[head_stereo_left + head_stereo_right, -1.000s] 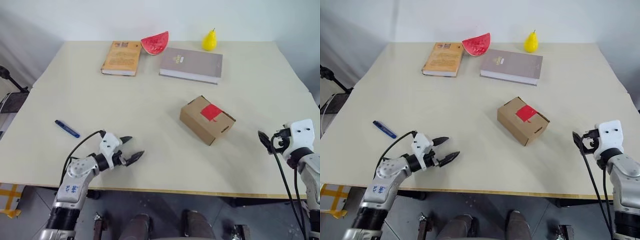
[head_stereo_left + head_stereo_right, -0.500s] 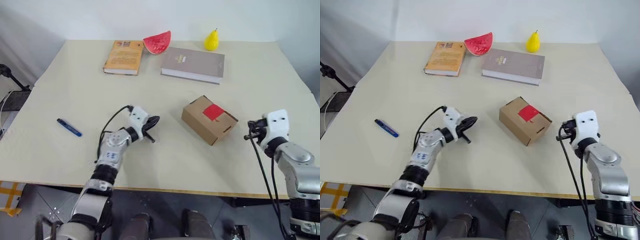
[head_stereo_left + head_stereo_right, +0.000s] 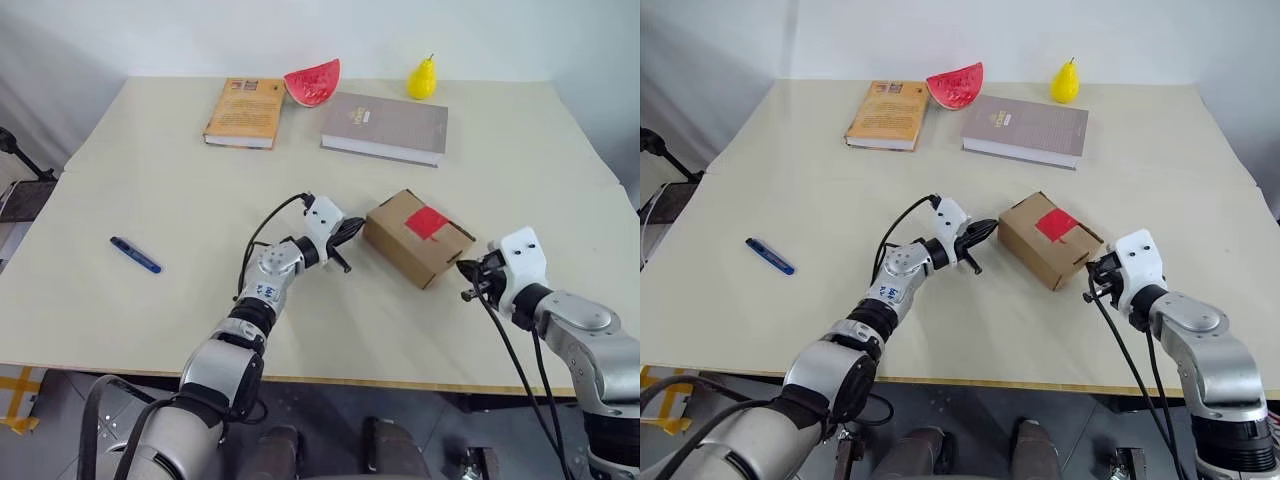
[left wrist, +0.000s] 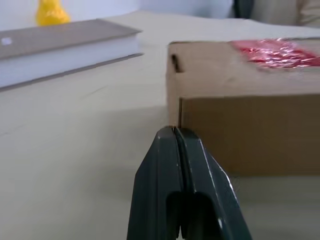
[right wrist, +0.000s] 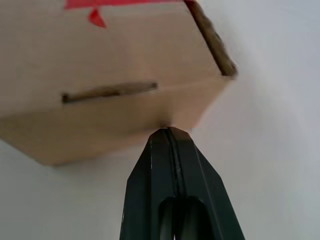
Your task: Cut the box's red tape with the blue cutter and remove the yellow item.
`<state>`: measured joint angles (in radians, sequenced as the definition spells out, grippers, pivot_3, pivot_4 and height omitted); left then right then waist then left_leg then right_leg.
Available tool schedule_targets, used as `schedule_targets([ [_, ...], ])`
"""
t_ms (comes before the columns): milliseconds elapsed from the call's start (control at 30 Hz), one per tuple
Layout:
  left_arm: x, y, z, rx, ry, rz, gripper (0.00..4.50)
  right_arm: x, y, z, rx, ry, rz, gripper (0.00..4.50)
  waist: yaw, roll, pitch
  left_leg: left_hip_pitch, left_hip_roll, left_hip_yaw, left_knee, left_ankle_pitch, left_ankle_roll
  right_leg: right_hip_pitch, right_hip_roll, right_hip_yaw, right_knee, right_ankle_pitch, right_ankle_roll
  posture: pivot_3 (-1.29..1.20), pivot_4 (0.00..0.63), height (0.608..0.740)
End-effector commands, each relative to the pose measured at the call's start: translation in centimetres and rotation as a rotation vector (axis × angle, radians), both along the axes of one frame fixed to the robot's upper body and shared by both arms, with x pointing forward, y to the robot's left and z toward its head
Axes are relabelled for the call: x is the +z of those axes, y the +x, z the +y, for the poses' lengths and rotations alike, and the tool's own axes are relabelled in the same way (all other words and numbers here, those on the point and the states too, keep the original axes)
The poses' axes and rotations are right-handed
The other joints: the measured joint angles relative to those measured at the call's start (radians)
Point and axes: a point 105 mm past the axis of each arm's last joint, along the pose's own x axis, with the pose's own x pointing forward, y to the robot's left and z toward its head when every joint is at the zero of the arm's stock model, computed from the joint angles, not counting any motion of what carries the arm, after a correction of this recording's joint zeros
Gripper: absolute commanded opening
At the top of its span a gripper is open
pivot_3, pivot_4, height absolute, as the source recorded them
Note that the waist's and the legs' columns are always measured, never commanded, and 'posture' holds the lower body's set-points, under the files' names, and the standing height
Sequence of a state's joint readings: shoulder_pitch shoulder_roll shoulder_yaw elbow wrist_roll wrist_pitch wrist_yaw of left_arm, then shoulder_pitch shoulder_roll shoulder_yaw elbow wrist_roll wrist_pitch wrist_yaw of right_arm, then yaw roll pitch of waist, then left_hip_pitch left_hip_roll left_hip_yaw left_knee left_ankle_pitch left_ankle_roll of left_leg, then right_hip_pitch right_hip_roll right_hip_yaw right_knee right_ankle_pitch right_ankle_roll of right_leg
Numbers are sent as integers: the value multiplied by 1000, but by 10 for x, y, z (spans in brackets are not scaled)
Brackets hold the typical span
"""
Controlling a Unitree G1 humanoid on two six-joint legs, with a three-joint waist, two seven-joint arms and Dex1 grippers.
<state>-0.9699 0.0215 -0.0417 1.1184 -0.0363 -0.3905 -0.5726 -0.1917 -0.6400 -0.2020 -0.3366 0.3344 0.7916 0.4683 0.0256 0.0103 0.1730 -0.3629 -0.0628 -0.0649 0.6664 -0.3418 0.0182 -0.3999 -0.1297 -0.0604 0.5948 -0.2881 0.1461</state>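
Box (image 3: 417, 237) taped closed, contents hidden

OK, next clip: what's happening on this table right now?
The robot has both grippers shut and empty, one at each side of the box: the left gripper at one end, the right gripper at the other. The red tape is uncut, the box closed. The blue cutter lies untouched, far to the robot's left.
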Motion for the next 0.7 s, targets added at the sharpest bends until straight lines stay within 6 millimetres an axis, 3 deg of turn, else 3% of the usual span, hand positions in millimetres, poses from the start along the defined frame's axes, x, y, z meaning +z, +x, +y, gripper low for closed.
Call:
schedule_targets([
  [33,9,-7,-13,-100,-12,-19,21,7,3,20,91,18,-16,0,0,0,0,-1,0,0,0,0,0,-1,0,0,0,0,0,0,150,740],
  [167,6,-16,-15,-199,-30,29,21,4,2,30,152,-2,5,0,0,-1,0,-8,-5,0,4,0,0,-11,-2,0,9,0,0,0,150,740],
  [333,1,-23,-8,-269,-35,63,21,4,-4,37,216,-17,38,0,-1,-1,0,-8,-6,0,6,0,0,-11,-2,1,11,0,0,0,150,740],
  [700,-1,-55,22,-367,5,87,21,11,-37,54,396,-75,123,0,-1,-2,1,-9,-1,0,10,0,1,-11,-3,2,13,0,0,0,150,740],
])
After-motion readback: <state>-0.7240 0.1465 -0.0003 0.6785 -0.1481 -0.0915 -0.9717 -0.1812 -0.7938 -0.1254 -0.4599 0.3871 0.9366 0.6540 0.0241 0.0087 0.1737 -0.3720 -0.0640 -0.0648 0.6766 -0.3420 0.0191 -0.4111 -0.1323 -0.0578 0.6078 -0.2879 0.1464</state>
